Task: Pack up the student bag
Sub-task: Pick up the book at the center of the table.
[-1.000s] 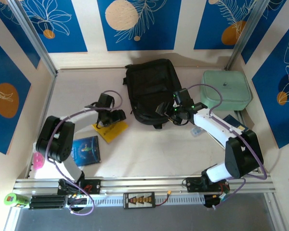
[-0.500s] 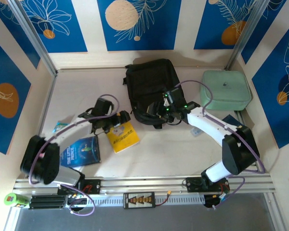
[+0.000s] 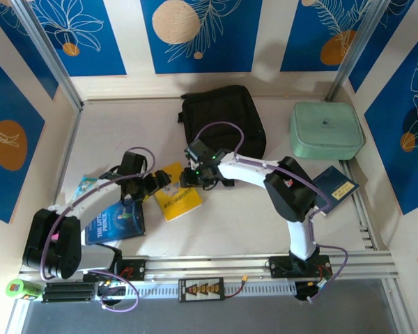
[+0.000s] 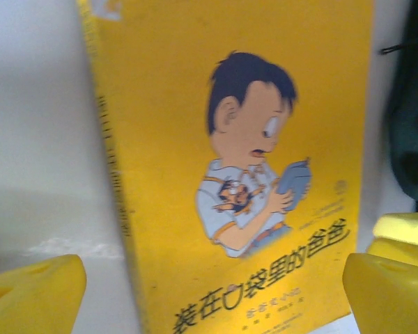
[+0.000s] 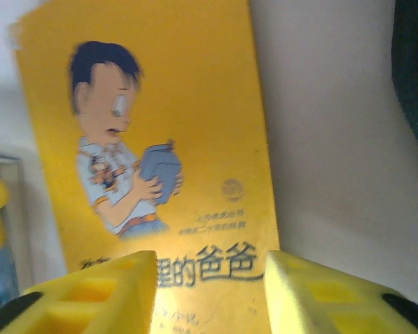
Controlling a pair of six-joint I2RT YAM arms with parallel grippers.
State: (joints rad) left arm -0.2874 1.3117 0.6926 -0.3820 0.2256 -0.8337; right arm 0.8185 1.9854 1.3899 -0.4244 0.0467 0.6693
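Looking like a robot lab test cell: aluminium posts (image 3: 49, 59) framing the corners, printed blue leaf panels (image 3: 223, 49) lining the walls, left arm (image 3: 56, 236) and right arm (image 3: 296, 198) sitting bolted to a slotted rail (image 3: 216, 263) along the bottom edge.

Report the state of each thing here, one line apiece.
backpack: lying flat; cannot tell whether zipped or open
yellow book: closed, flat, cover up
blue book: closed, flat
mint case: closed
left gripper: open, over the yellow book
right gripper: open, over the yellow book
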